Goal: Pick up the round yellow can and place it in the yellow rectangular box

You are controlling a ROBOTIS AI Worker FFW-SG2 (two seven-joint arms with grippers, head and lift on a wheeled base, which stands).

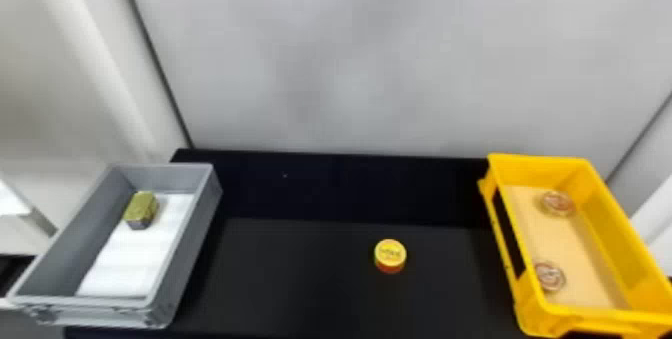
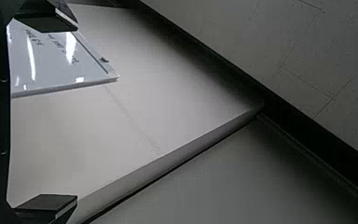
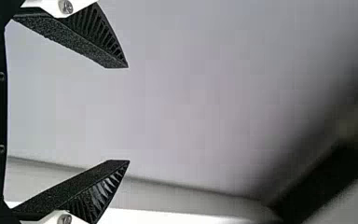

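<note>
We see the can (image 1: 390, 254) upright on the dark table (image 1: 300, 273), between the grey bin (image 1: 196, 243) at left and the yellow box (image 1: 540, 162) at right, nearer the box. The right claw (image 3: 128, 114) is spread wide and holds nothing; the left claw (image 2: 77, 112), also wide apart and unladen, points at a pale surface. We judge the step in hand to be the approach, best made by the right arm: come down from above, centre the pads on the can's sides (it is low, so they must go nearly to the table), and close evenly lest it slip or tip. The box's left wall stands in the way, so we would lift well above it and release between the far disc (image 1: 557, 203) and near disc (image 1: 550, 277). A gold block (image 1: 141, 208) lies in the bin.
</note>
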